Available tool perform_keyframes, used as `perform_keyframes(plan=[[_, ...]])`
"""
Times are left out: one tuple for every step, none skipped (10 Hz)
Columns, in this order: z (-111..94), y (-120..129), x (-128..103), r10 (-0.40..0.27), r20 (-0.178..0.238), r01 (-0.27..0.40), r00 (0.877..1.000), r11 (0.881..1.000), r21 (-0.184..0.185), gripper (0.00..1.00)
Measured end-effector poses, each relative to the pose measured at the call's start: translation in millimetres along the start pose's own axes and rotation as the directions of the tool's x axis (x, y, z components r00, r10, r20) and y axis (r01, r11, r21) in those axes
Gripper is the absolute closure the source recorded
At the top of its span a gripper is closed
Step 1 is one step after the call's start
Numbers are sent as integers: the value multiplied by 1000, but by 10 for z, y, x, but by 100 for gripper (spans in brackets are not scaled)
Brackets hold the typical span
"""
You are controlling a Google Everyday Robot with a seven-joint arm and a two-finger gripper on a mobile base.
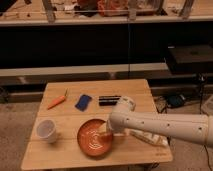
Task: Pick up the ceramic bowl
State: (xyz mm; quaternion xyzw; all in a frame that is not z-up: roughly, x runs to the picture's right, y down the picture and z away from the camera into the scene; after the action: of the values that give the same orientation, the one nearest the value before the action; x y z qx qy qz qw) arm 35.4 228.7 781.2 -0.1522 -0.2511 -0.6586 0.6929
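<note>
The ceramic bowl (94,137) is a wide, shallow orange-red dish with pale ring marks inside. It sits on the wooden table (125,90) near the front edge, a little left of centre. My white arm reaches in from the right. The gripper (106,134) is down at the bowl's right rim, partly inside the dish.
A small white cup (46,130) stands left of the bowl. An orange carrot-like item (57,101), a blue flat object (83,102) and a black bar (109,100) lie further back. A pale packet (147,137) lies under my arm at the right. Dark shelving stands behind.
</note>
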Motion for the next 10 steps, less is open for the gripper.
perform_keyframes(plan=[[1, -2, 6, 1, 0, -1, 1000, 1000, -1, 20], [12, -1, 7, 0, 1, 0, 1000, 1000, -2, 20], [19, -7, 12, 0, 2, 0, 1000, 1000, -3, 20], [26, -20, 20, -1, 3, 1, 1000, 1000, -4, 20], [32, -30, 25, -2, 4, 2, 1000, 1000, -4, 20], [38, -31, 27, -2, 5, 2, 1000, 1000, -5, 20], [44, -28, 30, -1, 5, 1, 1000, 1000, -6, 20], [44, -25, 36, 0, 5, 0, 1000, 1000, -7, 20], [54, -29, 39, 0, 6, 0, 1000, 1000, -7, 20], [61, -34, 42, 0, 7, 0, 1000, 1000, -8, 20]])
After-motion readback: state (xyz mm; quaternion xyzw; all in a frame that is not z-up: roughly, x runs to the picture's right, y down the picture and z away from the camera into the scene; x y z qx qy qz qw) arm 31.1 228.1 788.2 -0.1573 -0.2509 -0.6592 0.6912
